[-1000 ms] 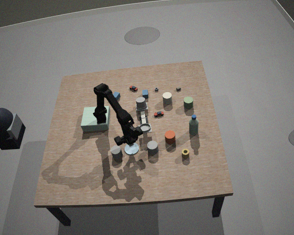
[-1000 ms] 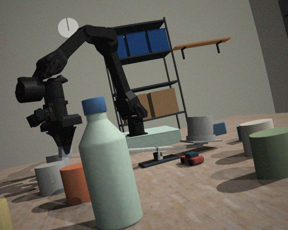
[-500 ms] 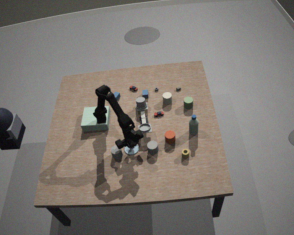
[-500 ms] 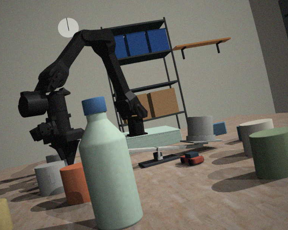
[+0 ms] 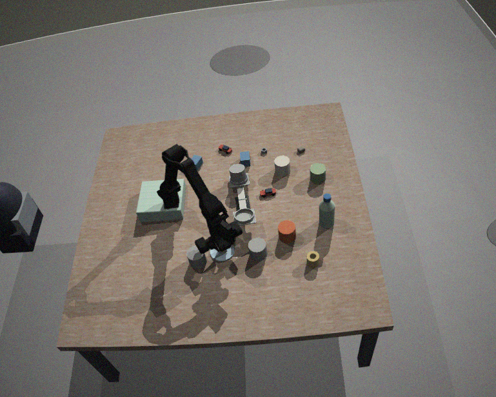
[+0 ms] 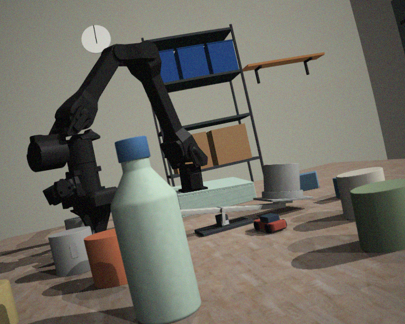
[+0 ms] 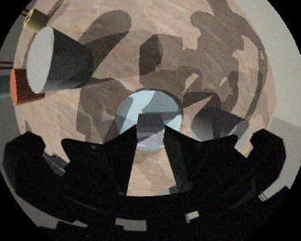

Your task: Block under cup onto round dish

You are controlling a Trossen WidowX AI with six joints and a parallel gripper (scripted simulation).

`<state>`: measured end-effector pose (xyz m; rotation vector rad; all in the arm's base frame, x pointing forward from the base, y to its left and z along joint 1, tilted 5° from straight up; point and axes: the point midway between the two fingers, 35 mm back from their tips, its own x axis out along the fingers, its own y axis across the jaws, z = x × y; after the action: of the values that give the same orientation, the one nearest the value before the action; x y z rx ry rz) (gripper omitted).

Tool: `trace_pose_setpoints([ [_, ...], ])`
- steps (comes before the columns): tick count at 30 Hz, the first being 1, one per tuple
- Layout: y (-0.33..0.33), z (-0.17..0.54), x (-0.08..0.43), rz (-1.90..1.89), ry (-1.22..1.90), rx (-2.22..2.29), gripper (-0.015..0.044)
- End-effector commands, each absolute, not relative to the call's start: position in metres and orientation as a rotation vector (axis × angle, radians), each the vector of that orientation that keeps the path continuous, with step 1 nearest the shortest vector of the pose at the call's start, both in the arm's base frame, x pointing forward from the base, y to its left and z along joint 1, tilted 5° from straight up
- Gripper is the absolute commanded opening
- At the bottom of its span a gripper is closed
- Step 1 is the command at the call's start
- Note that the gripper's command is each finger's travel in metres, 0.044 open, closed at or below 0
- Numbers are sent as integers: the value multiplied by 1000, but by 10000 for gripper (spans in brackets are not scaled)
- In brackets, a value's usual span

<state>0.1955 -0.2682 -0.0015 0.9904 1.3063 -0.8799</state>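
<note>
One table [image 5: 291, 308] [image 6: 274, 284] [image 7: 166, 7] bears one balance [image 5: 242, 204] [image 6: 238, 208]; the claw [image 5: 222, 248] [image 6: 97, 228] [image 7: 150, 127] pinches one block [image 7: 150, 122] over one dish [image 5: 222, 256] [image 7: 135, 101].

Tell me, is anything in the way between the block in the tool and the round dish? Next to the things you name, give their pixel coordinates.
Nothing visible stands between the block [image 7: 150, 122], held in the tool [image 5: 223, 247] [image 6: 100, 230] [image 7: 150, 127], and the round dish [image 5: 221, 256] [image 7: 135, 101] beneath. Two grey cylinders [image 5: 257, 250] [image 6: 70, 254] [image 7: 70, 63] flank the dish, outside that path.

Arm bent at elbow, reaching fwd; gripper [image 5: 221, 249] [image 6: 99, 228] [image 7: 150, 127] pointing down, fingers part-open w/ block between.
</note>
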Motion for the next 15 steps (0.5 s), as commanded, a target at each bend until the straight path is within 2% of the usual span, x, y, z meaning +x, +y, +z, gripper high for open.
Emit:
trace_pose_setpoints([
  [1, -268, -1, 196, -880, 1305, 990, 210],
  [10, -270, 3, 198, -888, 1287, 979, 440],
  [15, -273, 26, 199, -896, 1272, 971, 440],
])
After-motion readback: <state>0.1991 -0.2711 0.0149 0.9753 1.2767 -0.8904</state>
